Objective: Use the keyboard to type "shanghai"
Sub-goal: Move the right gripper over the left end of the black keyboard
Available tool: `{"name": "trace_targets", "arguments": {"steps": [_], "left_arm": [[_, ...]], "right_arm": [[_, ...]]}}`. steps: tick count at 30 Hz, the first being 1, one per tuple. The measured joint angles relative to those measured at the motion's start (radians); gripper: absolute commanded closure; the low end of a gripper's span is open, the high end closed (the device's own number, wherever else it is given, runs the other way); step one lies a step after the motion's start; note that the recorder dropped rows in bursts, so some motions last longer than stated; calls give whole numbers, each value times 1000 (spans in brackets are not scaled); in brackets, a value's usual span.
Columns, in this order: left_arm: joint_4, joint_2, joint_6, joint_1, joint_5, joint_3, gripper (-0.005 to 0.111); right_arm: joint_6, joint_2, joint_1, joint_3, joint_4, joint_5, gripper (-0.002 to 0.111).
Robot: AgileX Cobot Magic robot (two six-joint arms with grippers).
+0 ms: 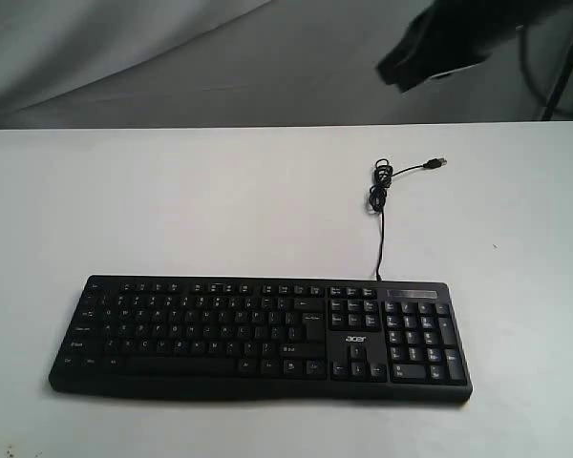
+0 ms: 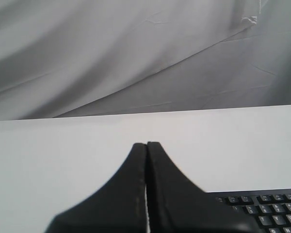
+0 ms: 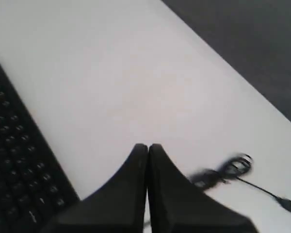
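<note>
The wide black keyboard (image 1: 261,336) lies flat near the front of the white table, white "acer" logo beside its number pad. Its thin black cable (image 1: 380,196) runs back to a loose coil and a USB plug. In the left wrist view my left gripper (image 2: 146,144) is shut and empty above bare table, a corner of the keyboard (image 2: 266,208) beside it. In the right wrist view my right gripper (image 3: 148,145) is shut and empty over the table, between the keyboard (image 3: 14,170) and the blurred cable coil (image 3: 223,170). A dark blurred arm part (image 1: 449,43) shows at the top right of the exterior view.
The white table (image 1: 172,200) stretches behind and around the keyboard, its far edge meeting a grey cloth backdrop (image 1: 124,57). A dark stand leg (image 1: 565,76) rises at the far right behind the table.
</note>
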Motion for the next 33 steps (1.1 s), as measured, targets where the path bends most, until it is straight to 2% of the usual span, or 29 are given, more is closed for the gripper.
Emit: {"name": "trace_targets", "arguments": {"steps": [6,13,19,23,33], "left_arm": [[0,0,0,0,0,0,107],[0,0,0,0,0,0,107],[0,0,0,0,0,0,107],[0,0,0,0,0,0,107],[0,0,0,0,0,0,107]], "right_arm": [[-10,165,281,-2,26,-151,108],[-18,363,517,-27,30,-283,108],[66,525,594,-221,0,-219,108],[178,580,628,-327,-119,-191,108],[238,614,660,-347,-197,-155,108]]}}
